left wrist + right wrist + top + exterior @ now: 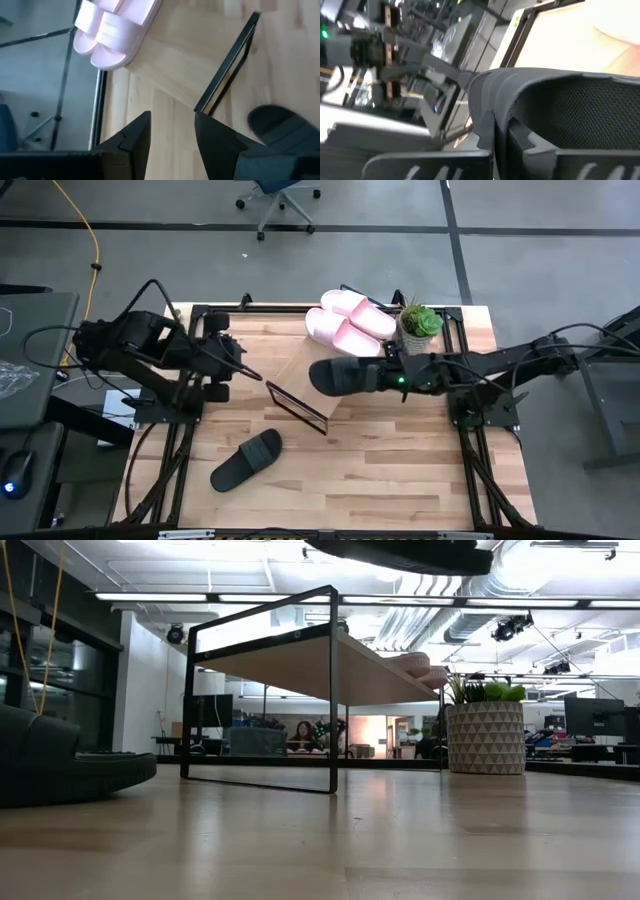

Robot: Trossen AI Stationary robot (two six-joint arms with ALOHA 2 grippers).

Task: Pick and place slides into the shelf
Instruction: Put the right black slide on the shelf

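Two pale pink slides (345, 322) lie side by side on the far end of the slanted light-wood shelf (298, 376); the low view shows them high on the board (420, 664). One black slide (247, 460) lies flat on the tabletop near the front. A second black slide (340, 375) hangs over the shelf, with my right gripper (383, 376) shut on it. My left gripper (243, 367) is open and holds nothing. It hovers left of the shelf, and its fingers (137, 132) point down at the board. My right gripper holds the black slide by the end nearest the table's right edge, pinching a thin edge (494, 125) beside the arched strap between its two fingers. The fingers come level from the right, along the slide. The slide is lifted clear above the shelf, reaching left.
A potted plant in a patterned pot (419, 326) stands on the table right of the pink slides. The shelf's black metal frame (297, 406) sticks up at its near end. Open tabletop (400, 470) lies at the front right.
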